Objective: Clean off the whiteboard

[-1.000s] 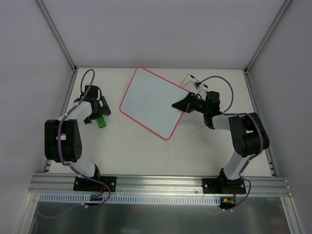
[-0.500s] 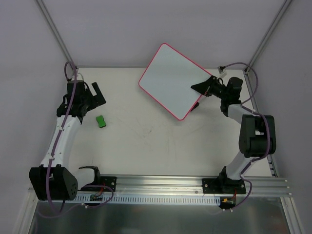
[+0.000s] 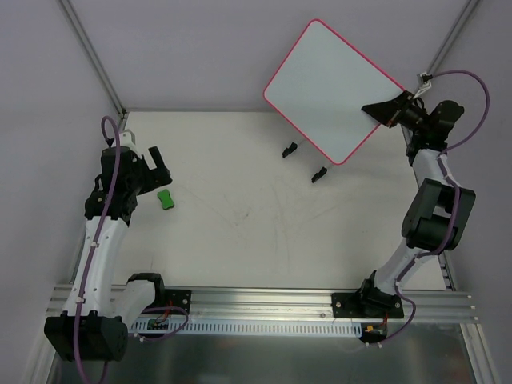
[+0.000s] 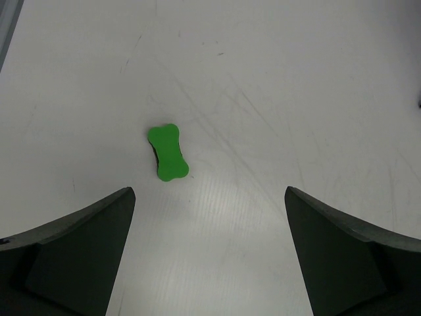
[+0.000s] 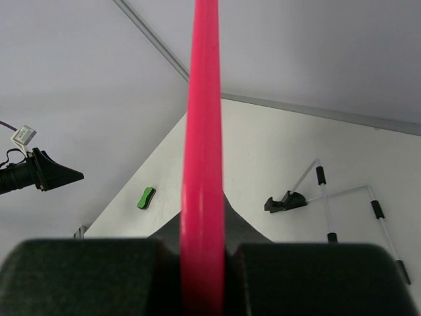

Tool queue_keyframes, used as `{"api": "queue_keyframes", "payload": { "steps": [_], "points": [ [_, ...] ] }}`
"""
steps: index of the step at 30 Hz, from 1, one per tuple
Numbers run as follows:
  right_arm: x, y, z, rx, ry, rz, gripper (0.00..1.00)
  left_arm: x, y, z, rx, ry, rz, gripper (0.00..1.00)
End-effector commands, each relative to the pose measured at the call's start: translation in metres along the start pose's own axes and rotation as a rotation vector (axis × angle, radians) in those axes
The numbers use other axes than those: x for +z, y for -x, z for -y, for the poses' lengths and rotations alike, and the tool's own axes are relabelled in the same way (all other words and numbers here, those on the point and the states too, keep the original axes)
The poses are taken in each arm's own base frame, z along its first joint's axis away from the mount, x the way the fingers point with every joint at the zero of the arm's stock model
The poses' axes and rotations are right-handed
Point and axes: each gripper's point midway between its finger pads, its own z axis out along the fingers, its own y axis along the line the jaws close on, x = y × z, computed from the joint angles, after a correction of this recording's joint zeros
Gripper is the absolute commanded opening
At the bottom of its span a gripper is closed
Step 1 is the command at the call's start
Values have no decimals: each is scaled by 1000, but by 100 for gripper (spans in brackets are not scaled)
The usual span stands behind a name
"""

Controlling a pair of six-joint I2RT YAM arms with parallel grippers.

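The whiteboard (image 3: 332,88), white with a pink-red frame and no writing visible, hangs tilted in the air at the back right. My right gripper (image 3: 390,109) is shut on its right edge. In the right wrist view the pink frame (image 5: 204,131) runs straight up from between the pads of the right gripper (image 5: 202,263). Two small black feet (image 3: 289,149) (image 3: 318,174) lie on the table under the board. The green bone-shaped eraser (image 3: 165,198) (image 4: 167,153) lies flat at the left. My left gripper (image 3: 150,176) (image 4: 209,197) hovers open just behind it, holding nothing.
White table with faint scuff marks (image 4: 263,125). Grey walls and metal corner posts (image 3: 96,60) enclose the back and sides. Thin clear rods with black sleeves (image 5: 319,174) lie near one black foot (image 5: 286,201). An aluminium rail (image 3: 264,298) runs along the near edge.
The right arm lifted the whiteboard off the table, up and toward the back right, leaving its two black feet behind. The left arm drew back from the eraser, gripper still open.
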Motion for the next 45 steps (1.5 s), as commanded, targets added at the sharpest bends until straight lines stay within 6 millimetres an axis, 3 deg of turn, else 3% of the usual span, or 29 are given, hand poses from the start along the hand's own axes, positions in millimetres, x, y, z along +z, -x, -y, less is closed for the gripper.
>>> {"api": "queue_keyframes", "payload": {
  "steps": [1,8,20,38,45],
  "points": [
    [-10,33,-17,-129,66,10,0,-5,-4,-3,24,3,0,99],
    [-25,29,21,-90,25,4,0,-4,-8,-5,13,13,-6,99],
    [-31,5,70,-27,-16,-5,0,-4,-14,-7,-11,22,-12,99],
    [-31,-33,113,49,-51,-25,0,-1,-19,-9,-8,27,-31,99],
    [-30,-48,120,76,-51,-41,0,0,-20,-9,-5,24,-37,99]
  ]
}}
